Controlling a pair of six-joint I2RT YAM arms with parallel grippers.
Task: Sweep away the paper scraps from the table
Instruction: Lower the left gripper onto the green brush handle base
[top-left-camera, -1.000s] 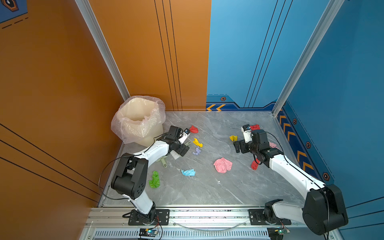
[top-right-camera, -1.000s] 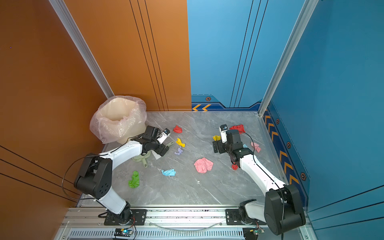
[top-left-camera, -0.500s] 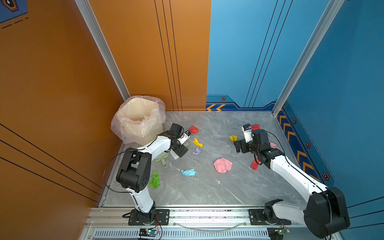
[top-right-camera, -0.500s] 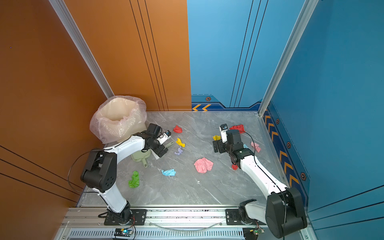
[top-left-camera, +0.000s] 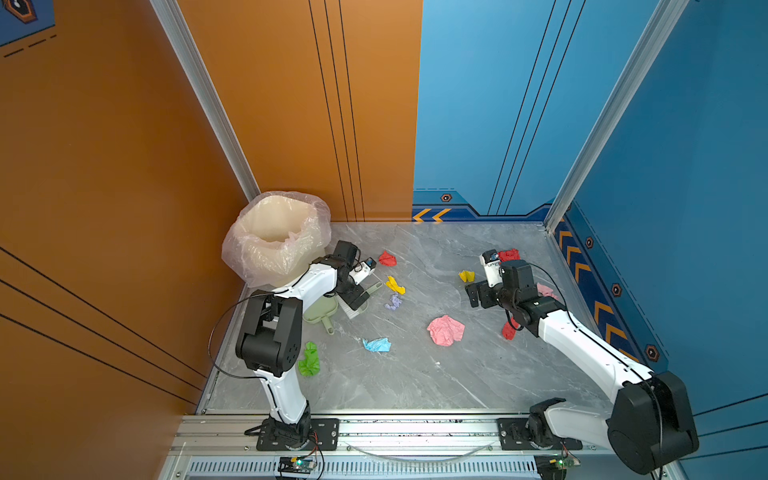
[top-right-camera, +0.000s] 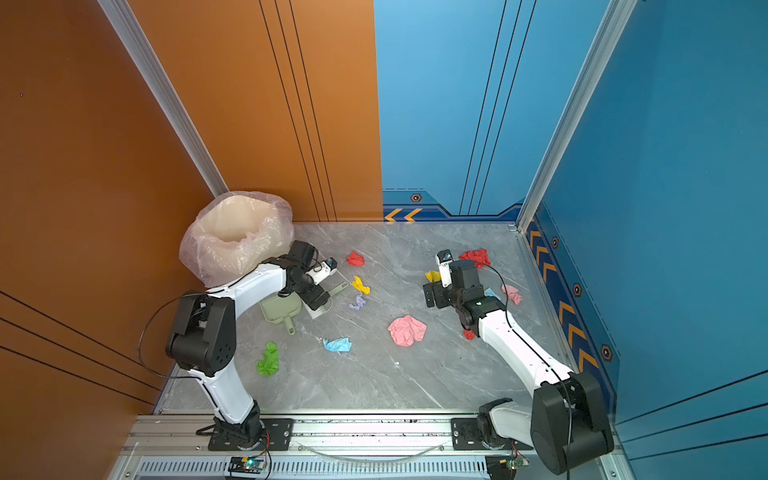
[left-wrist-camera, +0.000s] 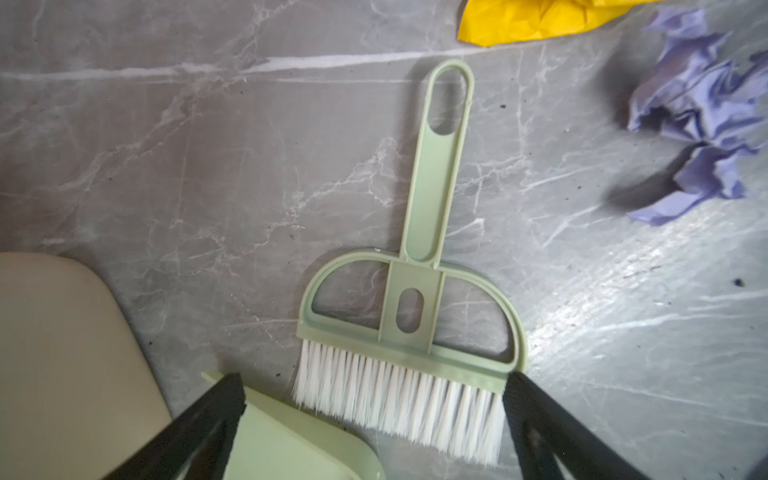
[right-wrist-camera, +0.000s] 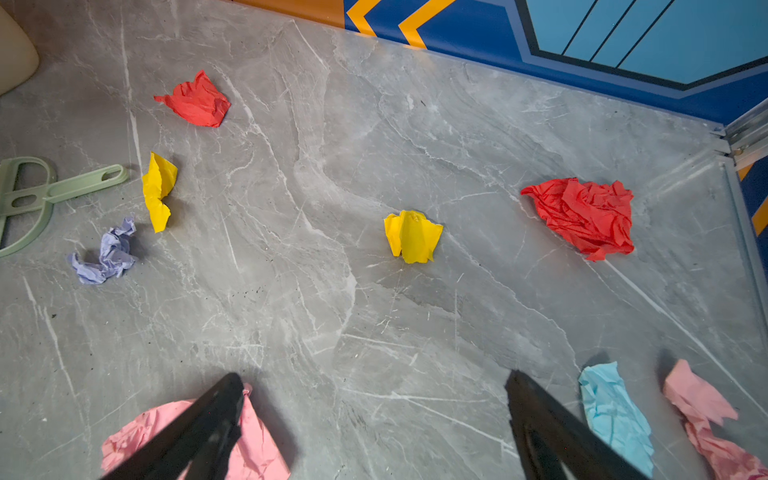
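Since a second ago, the left gripper (left-wrist-camera: 372, 382) has moved only a little over the brush (left-wrist-camera: 415, 316), whose bristles are now framed by its fingers (left-wrist-camera: 208, 415). The right gripper (right-wrist-camera: 374, 379) is barely shifted. Both pairs of fingers are spread wide and nothing is held. The paper scraps (top-left-camera: 445, 330) are scattered across the table (top-left-camera: 415, 386), mid-frame.

Dustpan (left-wrist-camera: 291, 440) and yellow scrap (left-wrist-camera: 532, 20) only partly seen.
In the left wrist view, the dustpan just beside the brush (left-wrist-camera: 430, 199) bristles is cut off by the edge; the yellow scrap past the brush handle is cropped too.
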